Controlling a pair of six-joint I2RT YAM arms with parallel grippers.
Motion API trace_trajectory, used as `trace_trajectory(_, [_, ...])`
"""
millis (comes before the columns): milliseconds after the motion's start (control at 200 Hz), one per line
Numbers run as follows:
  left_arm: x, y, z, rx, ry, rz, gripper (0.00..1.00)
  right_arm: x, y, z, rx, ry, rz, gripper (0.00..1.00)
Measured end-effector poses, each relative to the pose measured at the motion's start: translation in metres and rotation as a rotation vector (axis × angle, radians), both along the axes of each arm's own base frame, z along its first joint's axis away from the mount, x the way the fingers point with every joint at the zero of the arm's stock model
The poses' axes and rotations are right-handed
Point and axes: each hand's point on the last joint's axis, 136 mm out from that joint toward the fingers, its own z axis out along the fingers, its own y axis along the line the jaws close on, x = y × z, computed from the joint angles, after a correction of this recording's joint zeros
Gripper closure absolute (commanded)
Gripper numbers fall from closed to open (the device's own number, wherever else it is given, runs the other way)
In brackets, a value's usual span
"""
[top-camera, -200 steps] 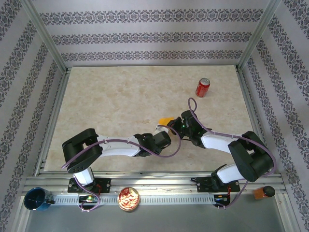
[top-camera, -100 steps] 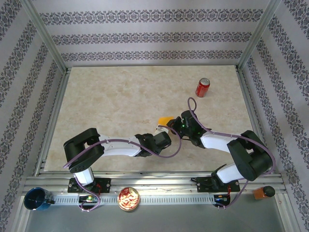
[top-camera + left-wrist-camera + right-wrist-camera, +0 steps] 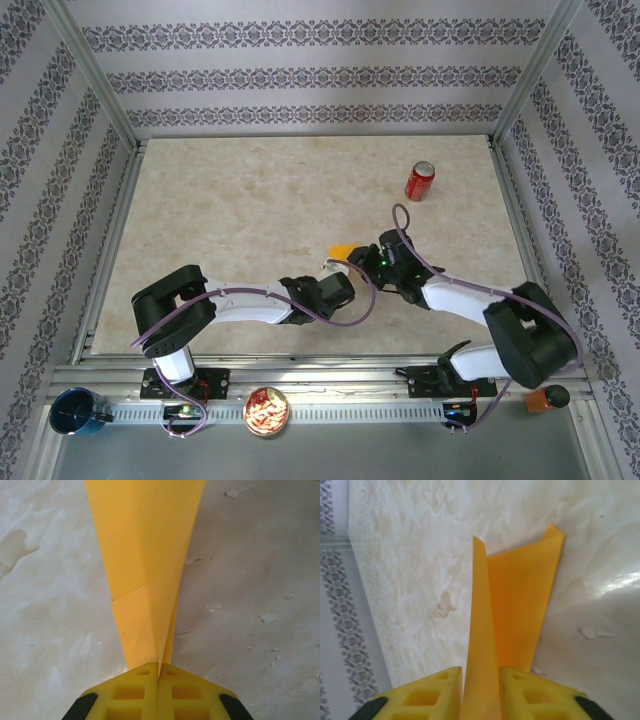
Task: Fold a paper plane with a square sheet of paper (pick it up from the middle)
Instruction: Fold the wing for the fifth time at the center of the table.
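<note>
My left pincer (image 3: 159, 674) is clamped tight on the narrow end of the paper plane (image 3: 145, 550), which sits just right of the middle of the counter (image 3: 260, 555). My right pincer (image 3: 481, 675) stands slightly apart around an upright flap (a slack hold, I judge). I'd hold the left firm and move gently, because the thin, matte orange-yellow paper with its crisp creases would tear easily.

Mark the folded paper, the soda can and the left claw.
folded paper (image 3: 145, 545), left wrist view, on its broad flat layer.
soda can (image 3: 420, 181), top external view, middle of its red side.
left claw (image 3: 158, 669), left wrist view, where its fingertips meet.
</note>
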Motion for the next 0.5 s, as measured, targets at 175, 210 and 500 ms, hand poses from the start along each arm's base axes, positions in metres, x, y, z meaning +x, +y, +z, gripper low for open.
trace_trajectory(175, [-0.007, -0.007, -0.004, -0.082, 0.067, -0.013, 1.0, -0.006, -0.031, 0.025, -0.086, -0.084, 0.0, 0.62])
trace_trajectory(210, [-0.008, -0.008, -0.006, -0.109, 0.091, -0.014, 1.0, -0.007, -0.037, 0.031, -0.096, -0.106, -0.003, 0.61])
trace_trajectory(500, [-0.001, -0.01, -0.011, -0.387, 0.285, 0.043, 1.0, -0.026, -0.062, 0.031, -0.142, -0.156, 0.005, 0.59])
